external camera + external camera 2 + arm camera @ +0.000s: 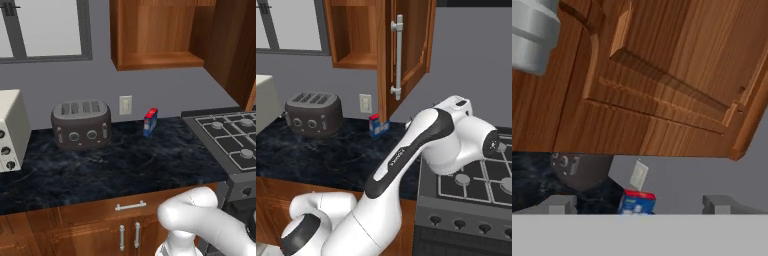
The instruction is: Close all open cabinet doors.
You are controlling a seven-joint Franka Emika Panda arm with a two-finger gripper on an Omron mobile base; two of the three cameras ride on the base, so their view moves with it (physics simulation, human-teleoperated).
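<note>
Beneath the open cabinet door (406,50) sit a blue box (377,125) and toaster (312,114); jaws released

Cabinet door (406,52): reddish-brown wood, raised panel, long vertical brushed-silver bar handle (398,56) on two round mounts. State: open, swung out from the wall cabinet (155,35) above the worktop's back edge (interior bare wood, bottom shelf visible). In the hand view the door's panelled face (662,85) stands close, its lower edge tilted.
</note>
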